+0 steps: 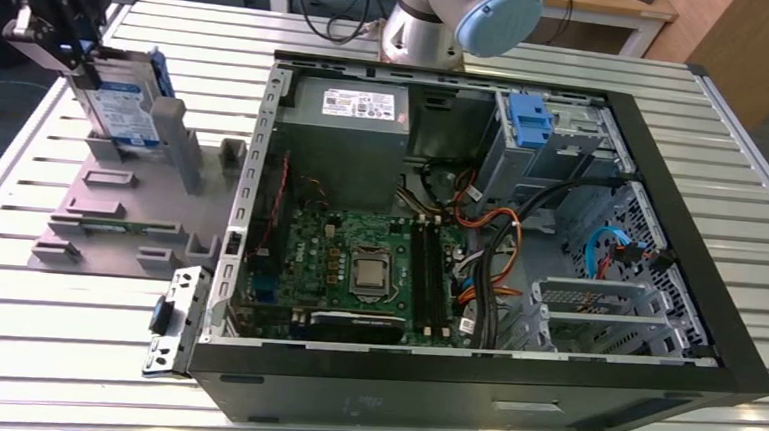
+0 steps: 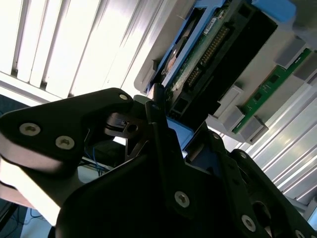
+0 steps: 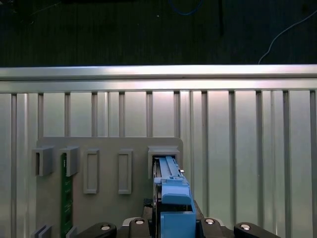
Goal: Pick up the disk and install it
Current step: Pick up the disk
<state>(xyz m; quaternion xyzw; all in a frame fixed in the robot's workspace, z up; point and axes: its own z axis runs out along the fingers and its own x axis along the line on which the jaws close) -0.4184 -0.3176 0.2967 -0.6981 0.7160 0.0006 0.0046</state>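
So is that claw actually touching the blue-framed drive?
Touching. In the second wrist view the blue edge of the disk sits wedged between the fingers of the gripper, with no gap on either side.

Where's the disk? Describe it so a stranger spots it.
On the exterior view's left, beside the open computer case, sits a grey stand. At its far end the disk stands on edge under the end effector. Its white-and-blue label and blue bracket set it apart from the grey posts.

Exterior view: high, angled down over worktop and open computer case. Both wrist views close on the grey stand, first straight down, second oblique.
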